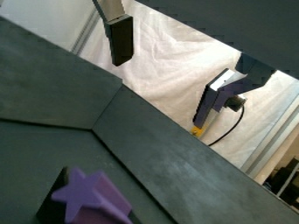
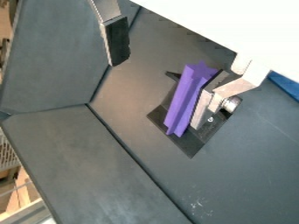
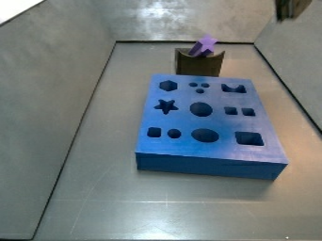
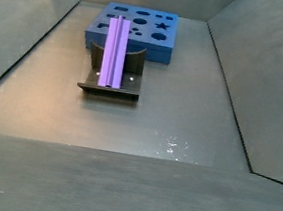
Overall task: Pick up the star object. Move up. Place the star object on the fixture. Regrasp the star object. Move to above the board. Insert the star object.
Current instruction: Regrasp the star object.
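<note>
The light purple star object [image 4: 117,55] lies lengthwise on the dark fixture [image 4: 110,91], with one star end raised out of the notch [image 3: 204,45]. It shows in both wrist views [image 1: 91,194] [image 2: 187,101]. The blue board [image 3: 214,158] lies flat beside the fixture [image 3: 199,64] and also shows in a side view [image 4: 167,49]. My gripper [image 2: 163,93] is open and empty, well above the star object and apart from it. Nothing is between its fingers [image 1: 119,39]. It also shows in a wrist view [image 1: 162,92].
Grey sloped walls [image 4: 22,109] enclose the dark floor [image 4: 154,130] on all sides. The board has a star-shaped hole [image 3: 164,105] among circles and squares. A dark part at a side view's upper corner [image 3: 292,8] may be the arm.
</note>
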Tool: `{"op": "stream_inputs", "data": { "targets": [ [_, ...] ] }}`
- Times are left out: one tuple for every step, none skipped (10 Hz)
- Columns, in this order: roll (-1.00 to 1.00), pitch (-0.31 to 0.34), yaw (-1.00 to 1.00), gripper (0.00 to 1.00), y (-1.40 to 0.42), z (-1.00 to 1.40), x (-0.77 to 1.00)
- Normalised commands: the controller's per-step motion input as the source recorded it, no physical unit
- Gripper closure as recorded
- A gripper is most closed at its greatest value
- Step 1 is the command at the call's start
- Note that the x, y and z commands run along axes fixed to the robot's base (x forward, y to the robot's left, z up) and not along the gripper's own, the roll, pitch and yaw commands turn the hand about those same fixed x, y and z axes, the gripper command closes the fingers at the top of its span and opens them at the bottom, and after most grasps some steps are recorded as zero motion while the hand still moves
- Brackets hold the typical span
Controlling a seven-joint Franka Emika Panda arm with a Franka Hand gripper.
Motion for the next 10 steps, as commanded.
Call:
{"op": "stream_inputs", "data": {
  "targets": [
    [0.13,-0.098,0.1,0.0,0.03,-1.0,0.06],
    [0.11,-0.107,0.08,0.0,0.03,-1.0,0.07],
    [0.08,-0.115,0.04,0.0,0.03,-1.0,0.08],
    [0.07,-0.112,0.02,0.0,0.03,-1.0,0.08],
    [0.07,-0.106,-0.01,0.0,0.02,-1.0,0.09],
    [0.07,-0.094,-0.03,0.0,0.02,-1.0,0.09],
    [0.07,-0.071,-0.04,0.0,0.01,-0.94,0.1],
    [0.06,-0.048,-0.05,0.0,0.01,-0.77,0.09],
    [0.07,-0.018,-0.04,0.0,0.0,-0.55,0.08],
    [0.07,-0.003,-0.03,0.0,0.0,-0.4,0.08]
  ]
}}
